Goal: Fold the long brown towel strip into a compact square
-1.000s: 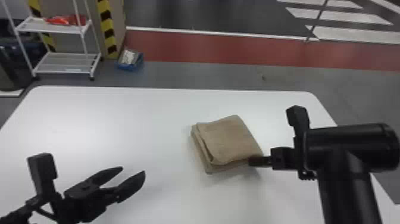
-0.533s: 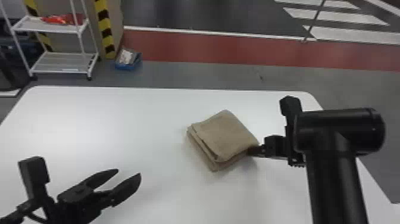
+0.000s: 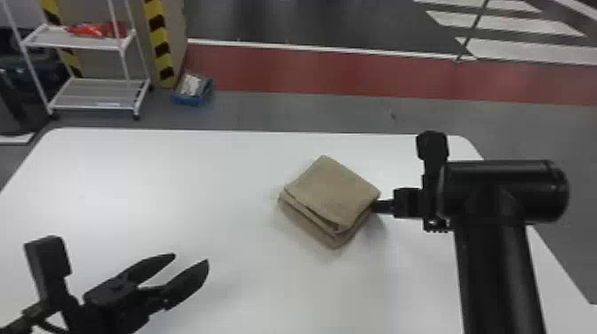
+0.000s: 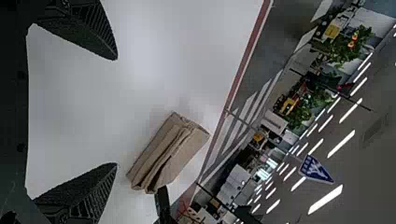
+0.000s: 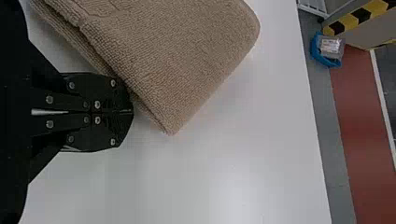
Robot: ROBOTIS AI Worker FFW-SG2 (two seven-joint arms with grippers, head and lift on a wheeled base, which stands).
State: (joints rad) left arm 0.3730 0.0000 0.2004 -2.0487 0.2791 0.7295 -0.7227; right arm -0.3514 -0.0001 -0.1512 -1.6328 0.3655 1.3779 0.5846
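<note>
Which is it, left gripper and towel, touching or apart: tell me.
Apart: the head view shows white tabletop between the left gripper and the towel.

Towel (image 3: 331, 191) on the table (image 3: 133, 177). Right gripper (image 3: 377, 206) touching the towel's right side, with arm extending to the right and toward the front. Left gripper (image 3: 191, 258) before the towel and to its left, apart from it. Behind the towel, beyond the table: to the far left, rack (image 3: 73, 41), with bag (image 3: 91, 30) on its upper shelf; less far left, bin (image 3: 189, 99) on the floor (image 3: 311, 111); far behind and right, floor markings (image 3: 502, 21).
</note>
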